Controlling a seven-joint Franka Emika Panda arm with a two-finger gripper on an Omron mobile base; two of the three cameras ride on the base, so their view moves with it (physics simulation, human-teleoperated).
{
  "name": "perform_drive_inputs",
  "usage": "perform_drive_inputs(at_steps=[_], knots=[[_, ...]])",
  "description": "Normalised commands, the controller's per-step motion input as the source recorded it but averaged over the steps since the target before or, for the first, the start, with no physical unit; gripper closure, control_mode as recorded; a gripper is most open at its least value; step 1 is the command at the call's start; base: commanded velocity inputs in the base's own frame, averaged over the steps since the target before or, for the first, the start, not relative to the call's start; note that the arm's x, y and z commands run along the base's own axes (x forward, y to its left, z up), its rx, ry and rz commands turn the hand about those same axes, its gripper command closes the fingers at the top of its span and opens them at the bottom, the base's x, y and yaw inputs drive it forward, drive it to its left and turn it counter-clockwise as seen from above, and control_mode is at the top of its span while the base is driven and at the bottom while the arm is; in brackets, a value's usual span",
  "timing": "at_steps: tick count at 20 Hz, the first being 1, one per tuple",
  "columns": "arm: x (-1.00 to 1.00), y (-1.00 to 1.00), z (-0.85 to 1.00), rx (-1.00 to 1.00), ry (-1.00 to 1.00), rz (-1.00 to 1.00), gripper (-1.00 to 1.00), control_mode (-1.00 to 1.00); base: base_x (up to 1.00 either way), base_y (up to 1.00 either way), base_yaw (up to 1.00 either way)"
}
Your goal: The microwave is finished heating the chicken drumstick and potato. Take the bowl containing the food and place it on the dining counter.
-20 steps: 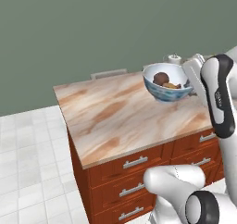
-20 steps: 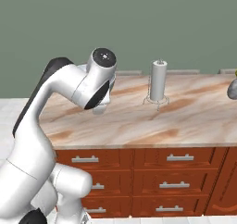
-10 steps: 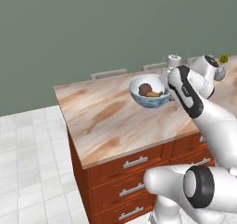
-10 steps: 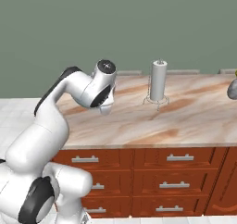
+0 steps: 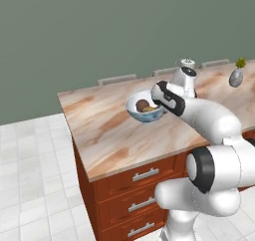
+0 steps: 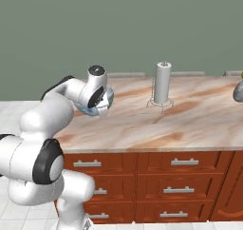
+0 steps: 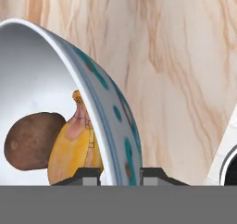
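Note:
The white bowl (image 5: 143,109) with a pale blue patterned outside hangs just above the dining counter (image 5: 107,135), near the middle of its marbled top. My gripper (image 5: 158,104) is shut on the bowl's right rim, one finger inside and one outside. In the hand view the rim (image 7: 111,140) runs between my fingertips (image 7: 89,176). Inside the bowl lie the food pieces: a dark brown potato (image 7: 30,140) and a tan-orange drumstick (image 7: 74,146). From the right base view the bowl (image 6: 100,104) is partly hidden behind my hand. The microwave is out of view.
A paper towel holder (image 6: 162,84) stands on the counter to the right of the bowl. A small grey vase with a plant (image 5: 236,75) sits at the far right. Reddish-brown drawers (image 6: 156,177) with silver handles lie below. Chair backs (image 5: 117,78) line the far edge.
The arm has carried the bowl further left and lower over the counter, from its right part toward the middle. The grip on the rim is unchanged.

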Motion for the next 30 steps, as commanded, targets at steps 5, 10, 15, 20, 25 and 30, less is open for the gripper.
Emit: perform_drive_inputs(at_steps=[5,10,15,20,25,30], knots=[[0.33,-0.02,-0.23,0.27,0.08,0.0,1.0,-1.0,0.0,0.0,0.0],[0.1,0.0,-0.04,0.07,0.06,0.0,1.0,-1.0,0.0,0.0,0.0],[0.51,0.1,-0.55,-0.05,0.08,0.0,1.0,-1.0,0.0,0.0,0.0],[0.55,0.29,-0.48,-0.08,0.01,0.0,1.0,-1.0,0.0,0.0,0.0],[0.37,0.13,-0.72,-0.12,0.0,0.0,1.0,-1.0,0.0,0.0,0.0],[0.17,0.0,-0.52,-0.04,0.0,0.0,1.0,-1.0,0.0,0.0,0.0]])
